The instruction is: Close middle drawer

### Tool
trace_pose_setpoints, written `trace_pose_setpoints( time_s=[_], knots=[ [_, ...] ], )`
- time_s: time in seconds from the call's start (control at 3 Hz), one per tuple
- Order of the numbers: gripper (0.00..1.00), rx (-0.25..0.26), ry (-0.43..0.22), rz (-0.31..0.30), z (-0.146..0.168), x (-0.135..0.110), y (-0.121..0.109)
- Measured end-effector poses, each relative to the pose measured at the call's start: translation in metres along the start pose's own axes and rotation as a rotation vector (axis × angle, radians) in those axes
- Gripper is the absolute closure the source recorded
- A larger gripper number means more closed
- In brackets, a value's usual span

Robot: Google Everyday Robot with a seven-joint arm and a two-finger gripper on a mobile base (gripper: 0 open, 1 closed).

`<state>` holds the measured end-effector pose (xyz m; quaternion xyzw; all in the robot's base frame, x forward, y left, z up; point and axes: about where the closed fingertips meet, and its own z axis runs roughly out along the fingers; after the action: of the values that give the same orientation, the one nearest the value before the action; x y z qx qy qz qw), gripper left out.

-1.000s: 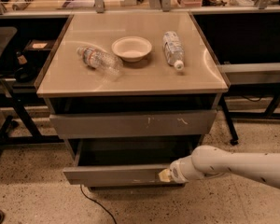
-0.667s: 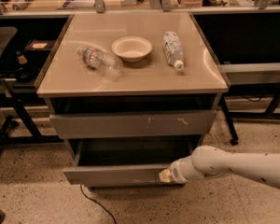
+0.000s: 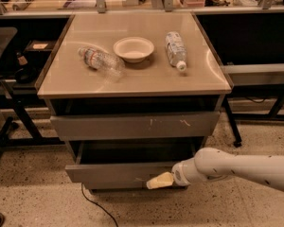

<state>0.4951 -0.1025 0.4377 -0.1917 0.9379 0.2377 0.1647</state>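
The middle drawer (image 3: 109, 173) is the lowest one in view, with a plain grey front, and it stands pulled out so its shallow dark box shows from above. My gripper (image 3: 159, 180) comes in from the right on a white arm (image 3: 236, 167). Its cream tip rests against the right part of that drawer's front panel. Above it is the grey drawer front with white scratch marks (image 3: 132, 125), pulled out only slightly.
On the cabinet top (image 3: 132, 79) lie a crushed clear bottle (image 3: 100, 60), a white bowl (image 3: 133, 48) and a second bottle (image 3: 175, 49). A black cable (image 3: 92, 203) runs over the speckled floor in front. Dark table frames stand left and right.
My gripper tip has shifted a little to the left along the drawer front. The drawer stands out a little less than before.
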Motion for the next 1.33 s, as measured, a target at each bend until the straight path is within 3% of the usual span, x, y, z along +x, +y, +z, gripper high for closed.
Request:
trace_pose_setpoints(
  time_s=[0.33, 0.67, 1.33],
  knots=[
    [0.0, 0.0, 0.0, 0.0, 0.0, 0.0, 0.0],
    [0.19, 0.0, 0.0, 0.0, 0.0, 0.0, 0.0],
    [0.65, 0.0, 0.0, 0.0, 0.0001, 0.0, 0.0001]
  ],
)
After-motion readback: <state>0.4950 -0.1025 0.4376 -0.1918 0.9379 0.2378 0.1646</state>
